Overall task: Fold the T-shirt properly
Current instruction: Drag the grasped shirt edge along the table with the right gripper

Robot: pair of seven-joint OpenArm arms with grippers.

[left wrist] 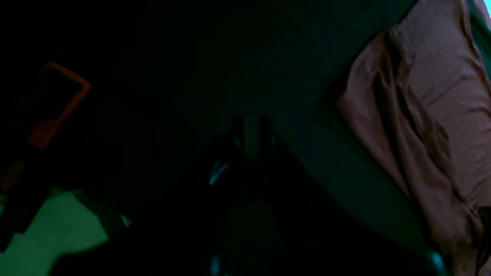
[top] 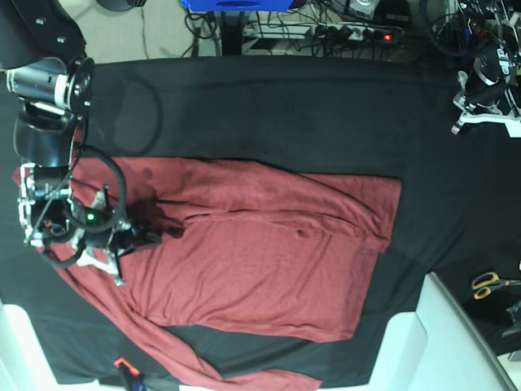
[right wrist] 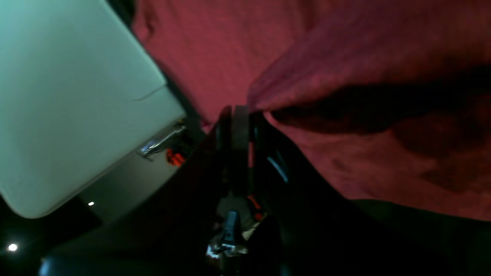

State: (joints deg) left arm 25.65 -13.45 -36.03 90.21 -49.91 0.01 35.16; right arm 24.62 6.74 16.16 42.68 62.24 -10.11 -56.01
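Note:
The maroon T-shirt (top: 260, 261) lies spread across the black table cloth (top: 269, 114), one long sleeve trailing toward the front edge. At its left side my right gripper (top: 153, 237) is low on the cloth. The right wrist view shows that gripper (right wrist: 249, 111) shut on a pinched fold of the T-shirt (right wrist: 345, 50), which is lifted off the layer beneath. My left gripper (top: 468, 114) is off at the far right, away from the shirt. In the dark left wrist view the left gripper (left wrist: 253, 132) is shut and holds nothing, with the T-shirt (left wrist: 422, 115) to its right.
Orange-handled scissors (top: 488, 283) lie on the cloth at the right edge, and an angular orange-red thing shows in the left wrist view. White panels (top: 456, 342) border the front right corner. Cables and a power strip (top: 326, 32) run behind the table.

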